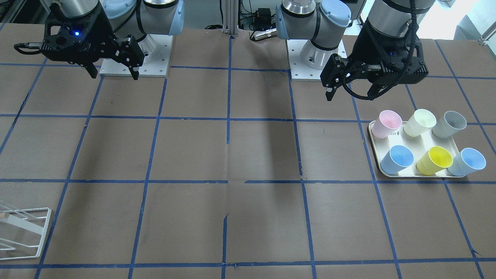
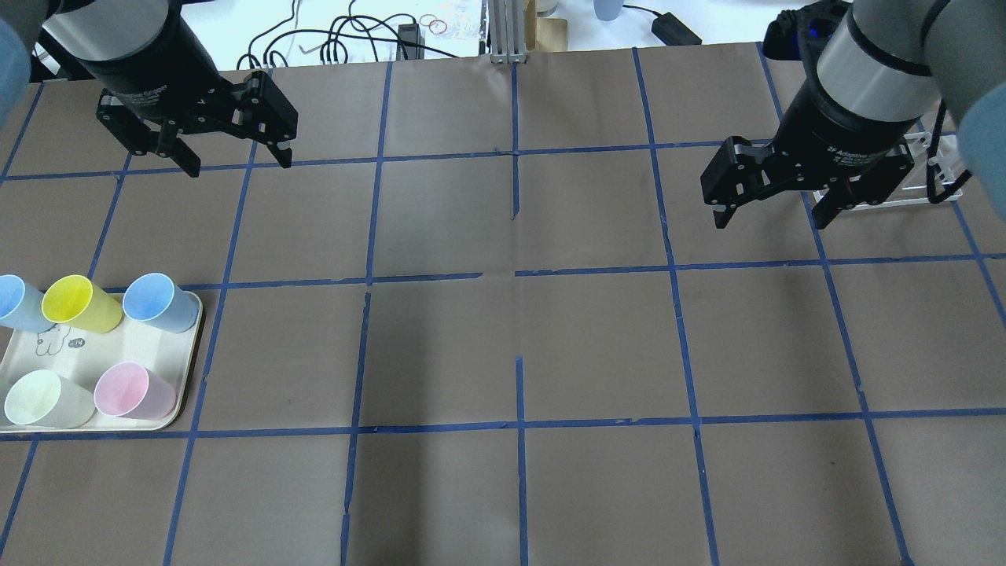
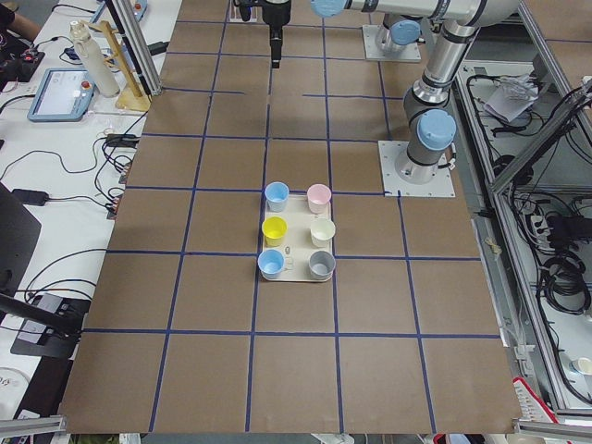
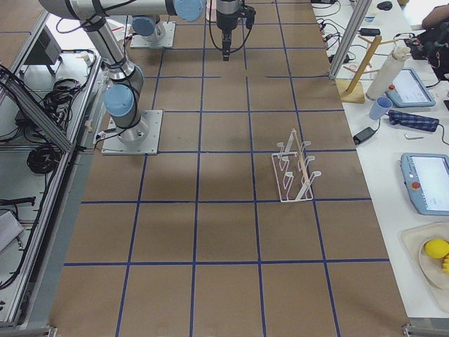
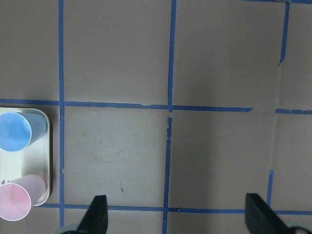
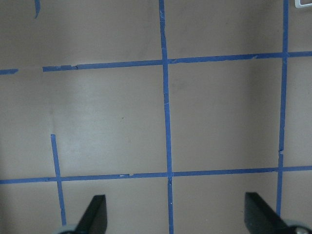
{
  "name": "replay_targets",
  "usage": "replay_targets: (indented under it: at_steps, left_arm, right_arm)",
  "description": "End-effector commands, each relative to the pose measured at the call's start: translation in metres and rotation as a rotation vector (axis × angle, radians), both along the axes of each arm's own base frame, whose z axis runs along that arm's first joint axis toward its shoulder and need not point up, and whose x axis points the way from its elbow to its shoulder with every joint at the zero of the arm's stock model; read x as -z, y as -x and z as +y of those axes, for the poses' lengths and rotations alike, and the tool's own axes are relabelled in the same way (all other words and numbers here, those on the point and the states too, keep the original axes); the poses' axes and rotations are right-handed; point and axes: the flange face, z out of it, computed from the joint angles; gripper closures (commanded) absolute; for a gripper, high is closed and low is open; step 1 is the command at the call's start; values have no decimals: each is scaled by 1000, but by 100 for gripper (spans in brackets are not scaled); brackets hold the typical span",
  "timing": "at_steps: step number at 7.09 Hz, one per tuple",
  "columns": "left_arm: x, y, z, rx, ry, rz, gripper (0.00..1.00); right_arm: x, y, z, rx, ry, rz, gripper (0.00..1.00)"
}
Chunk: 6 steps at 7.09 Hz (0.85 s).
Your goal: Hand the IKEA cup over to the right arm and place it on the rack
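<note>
The IKEA cup [image 1: 469, 162] is a pale grey-blue tumbler that stands upright at a far corner of the cream tray [image 1: 374, 143]. It also shows at the overhead view's left edge [image 2: 14, 303] and in the exterior left view [image 3: 271, 265]. My left gripper [image 1: 348, 93] [image 2: 238, 165] is open and empty, hovering high, off the tray's inner side. My right gripper [image 1: 115, 75] [image 2: 770, 222] is open and empty, high over the table. The white wire rack [image 1: 23, 232] [image 4: 295, 172] stands on my right side, partly behind the right gripper in the overhead view [image 2: 904, 196].
The tray also holds a deeper blue cup [image 1: 399, 159] [image 5: 14, 131], a yellow cup [image 1: 436, 159], a pink cup [image 1: 389, 123], a cream cup [image 1: 422, 122] and a grey cup [image 1: 451, 124]. The brown table bears a blue tape grid.
</note>
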Motion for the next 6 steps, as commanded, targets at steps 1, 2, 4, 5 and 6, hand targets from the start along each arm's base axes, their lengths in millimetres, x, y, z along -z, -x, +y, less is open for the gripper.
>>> replay_targets:
  at_steps: [1,2,4,5,6]
  left_arm:
    - [1,0,0,0,-2,2,0]
    - [1,0,1,0,-2,2,0]
    - [0,-6,3,2,-7,10,0]
    - [3,-36,4,7,-42,-7,0]
    - [4,-100,2,20,-61,7,0]
  right_arm:
    - [0,0,0,-1,0,-1,0]
    - [0,0,0,-1,0,-1,0]
    - [0,0,0,-1,0,-1,0]
    - [0,2,0,4,-1,0,0]
    - [1,3,-1,5,-3,0,0]
